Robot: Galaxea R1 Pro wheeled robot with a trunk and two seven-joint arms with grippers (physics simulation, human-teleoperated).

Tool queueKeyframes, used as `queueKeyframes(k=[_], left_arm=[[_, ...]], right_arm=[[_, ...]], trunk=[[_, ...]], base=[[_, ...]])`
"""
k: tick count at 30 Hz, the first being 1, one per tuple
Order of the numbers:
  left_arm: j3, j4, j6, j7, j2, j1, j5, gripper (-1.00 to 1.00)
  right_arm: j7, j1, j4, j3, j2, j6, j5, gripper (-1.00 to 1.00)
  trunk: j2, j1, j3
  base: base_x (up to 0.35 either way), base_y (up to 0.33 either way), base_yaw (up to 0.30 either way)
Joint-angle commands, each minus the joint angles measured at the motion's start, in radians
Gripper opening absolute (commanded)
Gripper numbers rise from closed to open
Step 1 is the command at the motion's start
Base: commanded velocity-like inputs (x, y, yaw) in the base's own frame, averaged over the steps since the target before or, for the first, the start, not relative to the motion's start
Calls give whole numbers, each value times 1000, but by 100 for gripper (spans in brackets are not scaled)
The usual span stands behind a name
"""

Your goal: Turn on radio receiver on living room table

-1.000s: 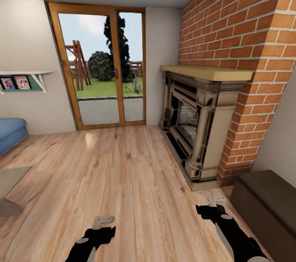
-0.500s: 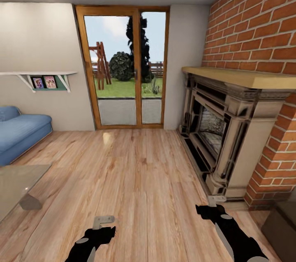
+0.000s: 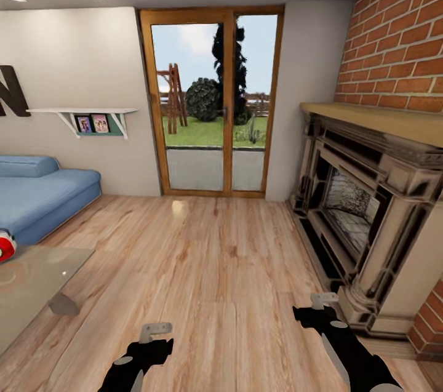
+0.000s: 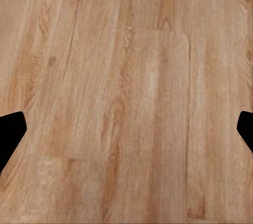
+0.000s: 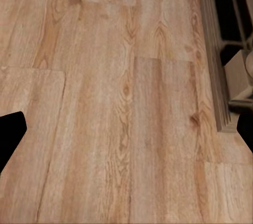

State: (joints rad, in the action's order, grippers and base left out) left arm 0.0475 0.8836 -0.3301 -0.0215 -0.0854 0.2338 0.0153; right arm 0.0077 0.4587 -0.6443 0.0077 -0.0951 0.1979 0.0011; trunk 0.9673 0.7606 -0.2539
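Note:
A sliver of the red radio receiver [image 3: 4, 245] with white trim shows at the far left edge of the head view, on the grey glossy table [image 3: 38, 278]. The rest of the radio is cut off by the frame edge. My left gripper [image 3: 154, 331] and right gripper [image 3: 323, 300] hang low over the plank floor, far from the table. In the left wrist view the black fingertips [image 4: 10, 132] stand wide apart with only floor between them. The right wrist view shows the same spread of fingertips [image 5: 10, 132]. Both are open and hold nothing.
A blue sofa [image 3: 44, 194] stands behind the table at the left. A glass patio door [image 3: 215, 103] is straight ahead. A stone fireplace [image 3: 369, 220] under a brick wall [image 3: 400, 41] lines the right side. Light wood floor [image 3: 209, 269] spreads between them.
The whole view has swung left: the fireplace slid right, while the sofa and the table came further into view and the radio's red edge appeared. Both arms keep their pose.

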Motion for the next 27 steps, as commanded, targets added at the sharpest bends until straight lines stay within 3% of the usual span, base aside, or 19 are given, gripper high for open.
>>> queueKeyframes(k=[1,27], left_arm=[[0,0,4,0,0,0,0,100],[1,0,27,0,3,0,-1,100]], right_arm=[[0,0,0,0,0,0,0,100],[0,0,2,0,0,0,-1,100]], trunk=[[-7,-4,3],[-189,-104,85]], base=[[331,0,14],[331,-55,1]])
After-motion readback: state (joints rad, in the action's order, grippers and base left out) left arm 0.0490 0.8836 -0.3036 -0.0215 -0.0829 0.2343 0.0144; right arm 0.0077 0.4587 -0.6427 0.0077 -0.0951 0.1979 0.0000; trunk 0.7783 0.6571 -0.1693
